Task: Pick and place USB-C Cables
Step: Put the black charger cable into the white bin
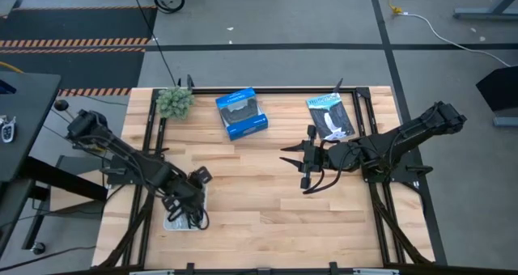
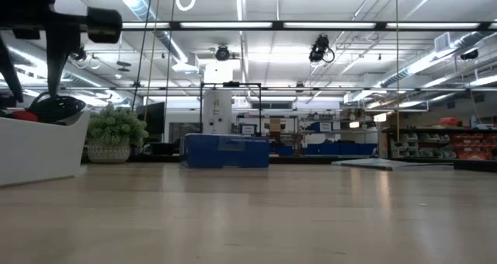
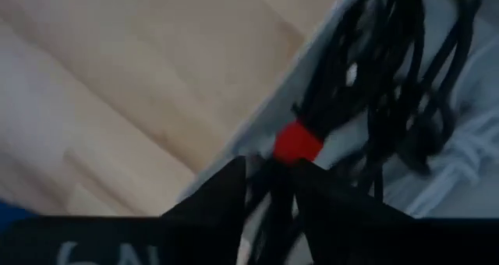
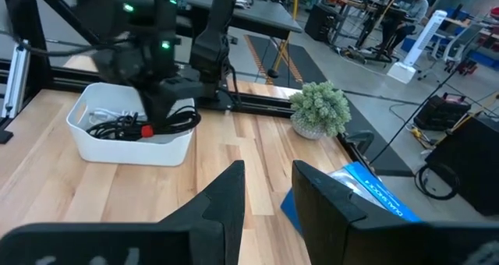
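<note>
**Left gripper in white bin on black-and-red cable; right arm idle mid-table**

Left arm reaches from the table's left edge diagonally toward the front, wrist bent down over the white bin (image 1: 180,218). Left gripper (image 3: 269,189) sits at the bin's rim, fingers nearly together, narrow gap only, around but not gripping the black cable with the red tie (image 3: 298,143); the black strands run straight out from between the fingertips, over the rim and into the bin. In the right wrist view the same cable (image 4: 140,127) hangs partly over the bin's front wall, the red tie showing at the rim. White cable (image 4: 105,115) lies inside the bin behind it. More black loops piled in the bin, cannot tell them apart. Pale blue cable not made out.

Right arm comes in from the right edge, stretched roughly level toward table centre. Right gripper (image 1: 303,163) hovers above bare wood, well apart from the bin, fingers spread with a clear gap, holding nothing; the right wrist view shows its two dark fingers (image 4: 221,199) parted, empty.

Around: blue box (image 1: 241,113) near the back edge, centre-left; small potted plant (image 1: 174,102) just left of it at the back; flat black-and-white packet (image 1: 330,116) back right, just behind the right gripper. Wooden table (image 1: 259,218) bare between the two grippers. A person sits far off in the room in the right wrist view.
</note>
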